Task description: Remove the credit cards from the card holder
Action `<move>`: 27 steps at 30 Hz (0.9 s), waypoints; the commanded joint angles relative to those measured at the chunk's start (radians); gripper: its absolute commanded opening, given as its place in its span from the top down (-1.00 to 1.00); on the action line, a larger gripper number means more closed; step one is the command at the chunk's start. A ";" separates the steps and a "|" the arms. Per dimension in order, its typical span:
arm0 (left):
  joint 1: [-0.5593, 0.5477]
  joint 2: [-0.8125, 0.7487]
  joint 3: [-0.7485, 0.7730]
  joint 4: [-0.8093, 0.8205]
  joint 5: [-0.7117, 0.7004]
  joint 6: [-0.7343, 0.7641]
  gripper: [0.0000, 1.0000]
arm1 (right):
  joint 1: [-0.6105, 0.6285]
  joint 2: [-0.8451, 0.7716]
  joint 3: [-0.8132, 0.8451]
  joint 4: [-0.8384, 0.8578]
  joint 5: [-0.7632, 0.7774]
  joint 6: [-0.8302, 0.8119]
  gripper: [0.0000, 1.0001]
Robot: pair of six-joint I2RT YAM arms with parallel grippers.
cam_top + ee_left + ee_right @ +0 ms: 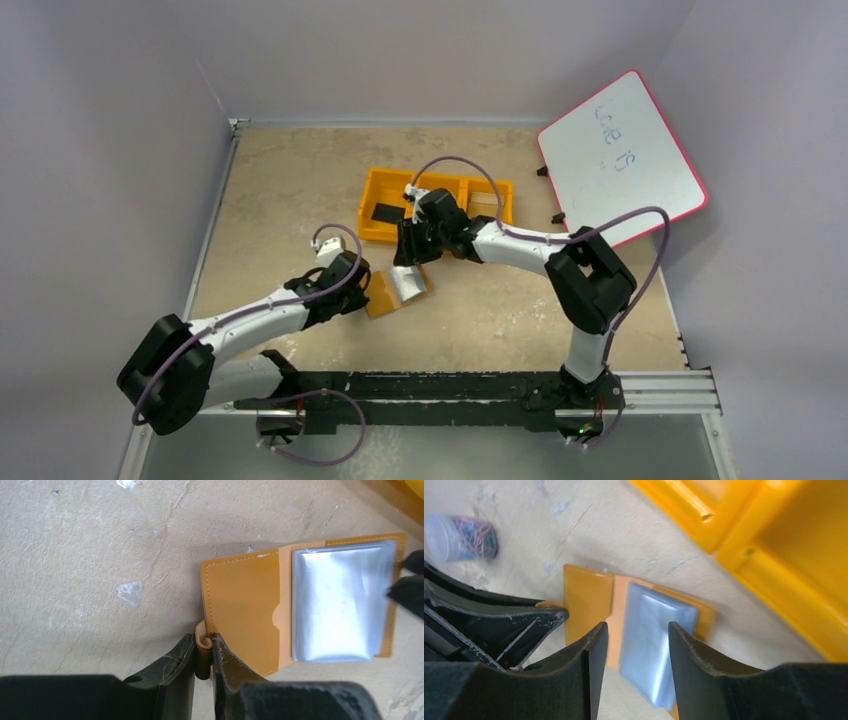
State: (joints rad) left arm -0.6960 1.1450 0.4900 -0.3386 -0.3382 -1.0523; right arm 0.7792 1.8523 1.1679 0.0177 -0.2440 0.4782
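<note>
The tan card holder [245,610] lies open and flat on the table, its pale blue-grey pocket [340,605] facing up. My left gripper [203,647] is shut on the small strap at the holder's near left corner. My right gripper [638,630] hovers open just over the pocket [656,635], one finger on each side of it, touching nothing. In the top view the holder [385,297] sits between the left gripper [362,290] and the right gripper [410,262]. The credit cards are hidden; the shiny pocket shows no card face.
The orange tray [375,195] stands just behind the holder, with a black block [388,212] in its left compartment. A small clear jar of coloured clips [461,537] stands to the left. A tilted whiteboard [620,160] leans at the back right.
</note>
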 commanded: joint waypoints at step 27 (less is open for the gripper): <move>-0.003 0.108 0.135 0.105 0.090 0.199 0.69 | -0.046 -0.072 -0.090 -0.138 0.091 0.057 0.07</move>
State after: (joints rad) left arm -0.6964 1.2549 0.5819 -0.2512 -0.2485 -0.8703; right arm 0.7326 1.7874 1.0729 -0.0895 -0.1719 0.5251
